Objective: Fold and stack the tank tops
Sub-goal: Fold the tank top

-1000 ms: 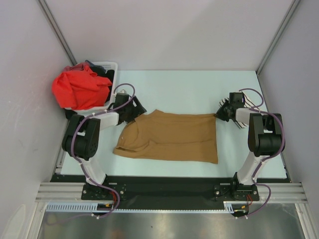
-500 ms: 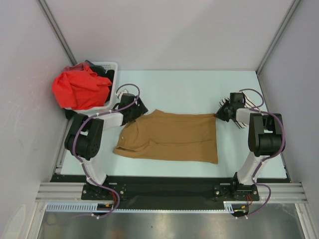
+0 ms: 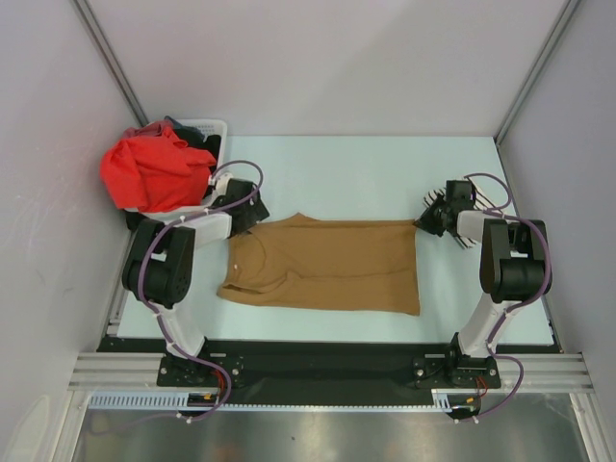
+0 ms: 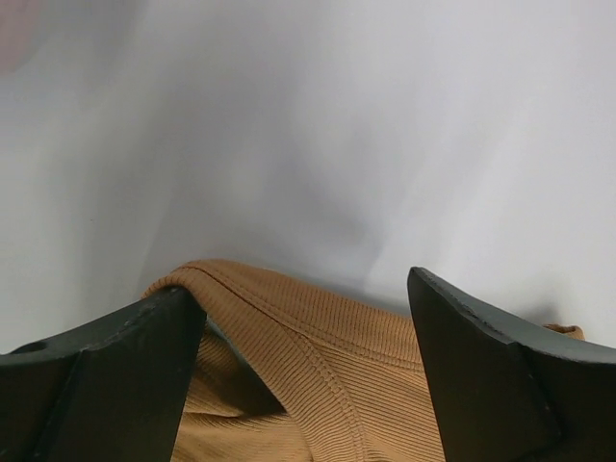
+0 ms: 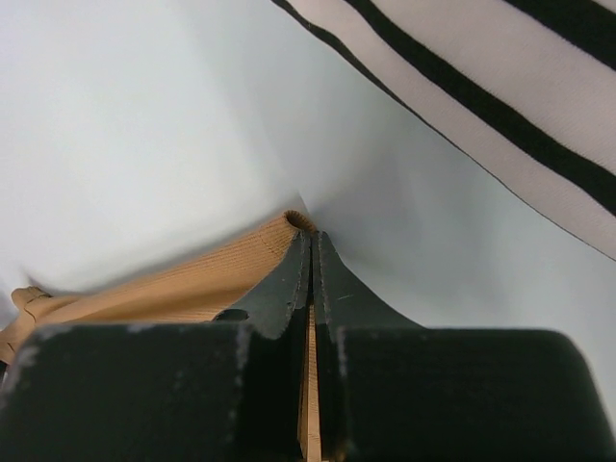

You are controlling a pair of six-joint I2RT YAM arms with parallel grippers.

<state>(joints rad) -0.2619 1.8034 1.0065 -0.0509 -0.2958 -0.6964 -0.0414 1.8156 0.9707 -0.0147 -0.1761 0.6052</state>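
A white plastic laundry basket (image 3: 216, 126) sits at the far left corner of the pale mint table (image 3: 346, 168), close against the left wall (image 3: 48, 144). A bright red garment (image 3: 154, 173) is heaped over it and spills past its near rim, with a bit of dark cloth (image 3: 189, 133) showing behind it. Plain grey-white panels enclose the table on three sides, and slanted aluminium posts (image 3: 537, 69) mark the back corners. Along the near edge runs a black strip (image 3: 318, 358), then an aluminium rail (image 3: 327, 377), then a sheet of brushed metal (image 3: 318, 433).
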